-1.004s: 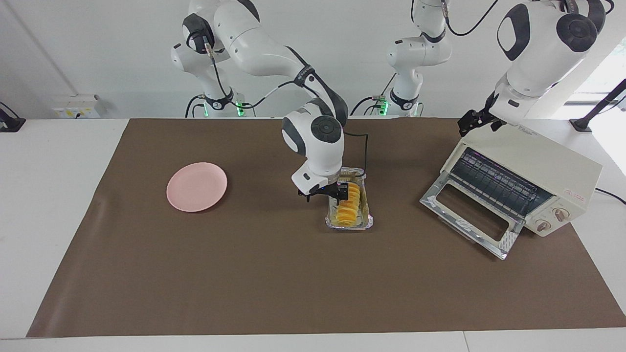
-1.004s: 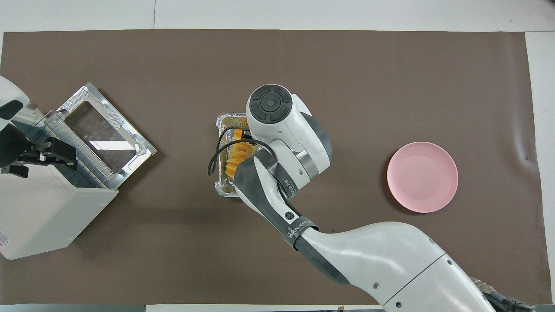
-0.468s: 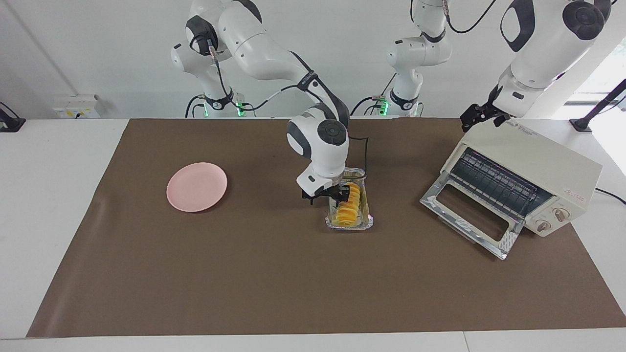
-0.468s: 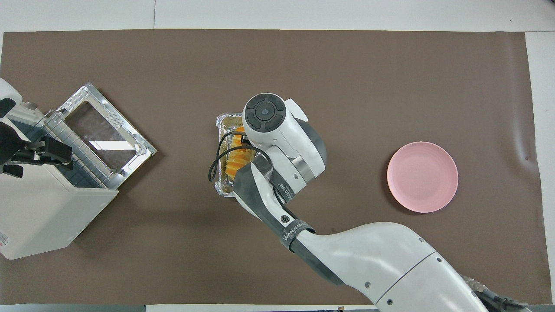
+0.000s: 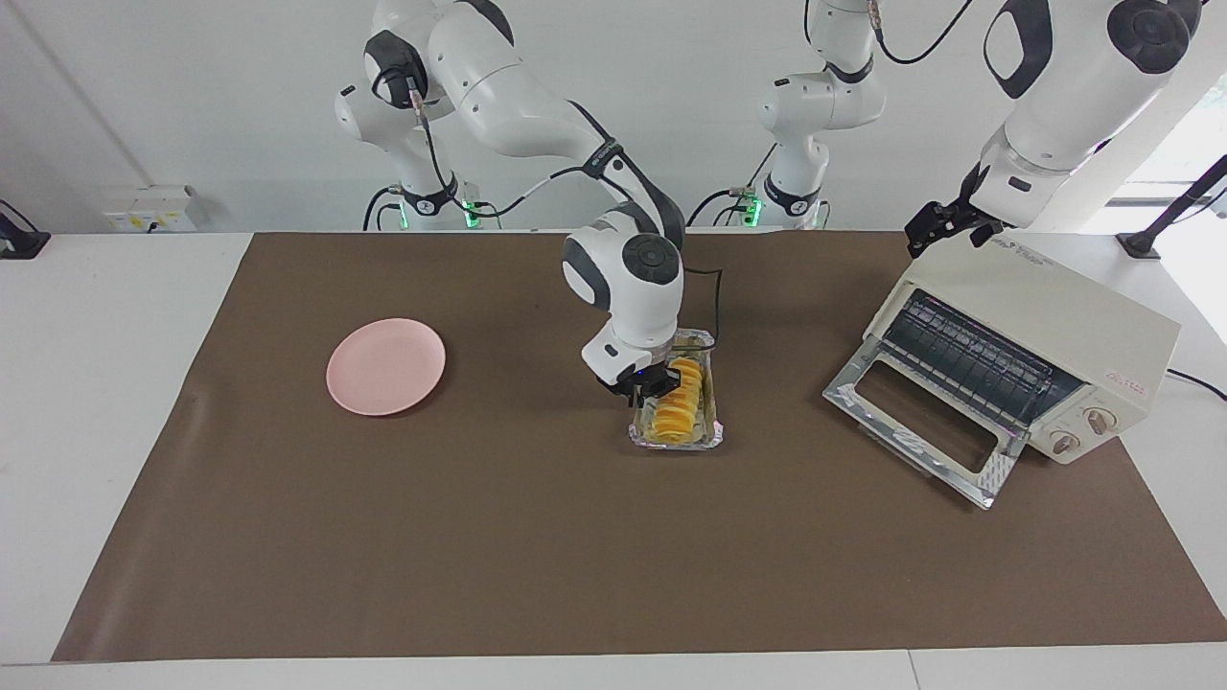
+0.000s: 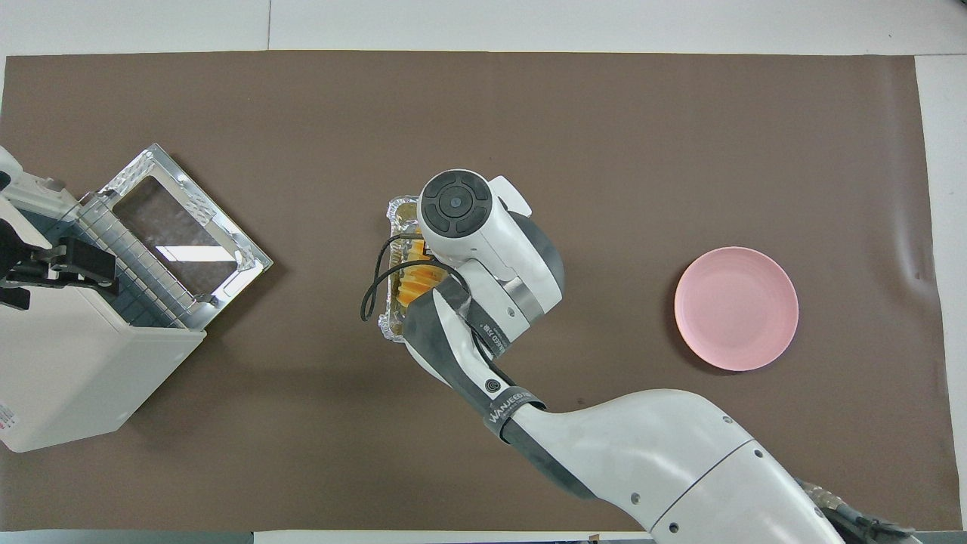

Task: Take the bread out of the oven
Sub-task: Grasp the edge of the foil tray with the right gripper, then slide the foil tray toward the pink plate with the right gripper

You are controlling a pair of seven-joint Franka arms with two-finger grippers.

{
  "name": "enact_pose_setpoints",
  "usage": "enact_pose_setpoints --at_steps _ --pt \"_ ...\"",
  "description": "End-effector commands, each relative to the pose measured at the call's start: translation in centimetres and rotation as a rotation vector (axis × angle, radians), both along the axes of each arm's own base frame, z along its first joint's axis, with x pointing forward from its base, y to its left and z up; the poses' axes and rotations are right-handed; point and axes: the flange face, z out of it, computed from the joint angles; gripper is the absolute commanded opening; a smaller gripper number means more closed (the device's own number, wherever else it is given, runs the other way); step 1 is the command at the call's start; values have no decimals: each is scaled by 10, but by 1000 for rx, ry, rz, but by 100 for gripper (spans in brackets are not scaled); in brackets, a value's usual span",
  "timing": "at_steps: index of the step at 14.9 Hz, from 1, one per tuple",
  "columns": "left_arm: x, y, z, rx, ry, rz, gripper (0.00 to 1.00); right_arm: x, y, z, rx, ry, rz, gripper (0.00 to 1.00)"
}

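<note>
Jaws first: those of the right gripper (image 5: 644, 385) look pinched together on the long rim of the foil tray (image 5: 677, 445), on the side that faces the right arm's end of the table, though the wrist hides much of the contact. Those of the left gripper (image 5: 944, 230) are wide open. Toward the right arm's end, roughly midway between the two long edges, we see a round, smooth pink plate (image 5: 385, 366) lying flat on the brown mat (image 5: 537, 537), well apart from everything else. At the table's middle sits the crinkled silver tray, thin and easily bent, and in it the bread (image 5: 679, 401), a golden-yellow loaf with ridged, slice-like segments. Its long axis runs from the robots' edge toward the edge away from them, parallel to the rim under the jaws. The loaf therefore lies just beside them, toward the left arm's end, and the right arm is much the nearer to it. We judge that any lift would carry tray and loaf together, and a one-sided hold on foil could let it sag. Near the left arm's end stands the boxy cream oven (image 5: 1054, 316), its glass door (image 5: 920, 422) dropped open and its wire rack (image 5: 968, 359) bare. The left gripper waits over its top.
</note>
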Motion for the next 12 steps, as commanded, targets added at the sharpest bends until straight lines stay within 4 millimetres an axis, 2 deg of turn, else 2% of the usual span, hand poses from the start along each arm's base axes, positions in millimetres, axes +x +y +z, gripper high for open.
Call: enact_pose_setpoints --at_steps 1,3,4,5,7,8,10,12 --pt "-6 1 8 -15 0 6 100 5 -5 5 -1 -4 -12 0" --pt "-6 1 8 -14 1 6 100 18 -22 26 -30 24 -30 0" --pt "-6 1 8 -15 0 6 100 29 -31 44 -26 25 -20 0" --pt "-6 1 8 -14 1 6 100 47 -54 61 -19 25 -9 0" --pt "-6 1 8 -15 0 6 100 77 -106 83 37 56 -6 0" --pt "-6 1 8 -15 0 6 100 86 -123 84 43 57 -1 0" --pt "-6 1 8 -15 0 6 100 106 -172 82 33 51 9 0" --pt "-6 1 8 -14 1 6 100 128 -239 78 37 39 72 0"
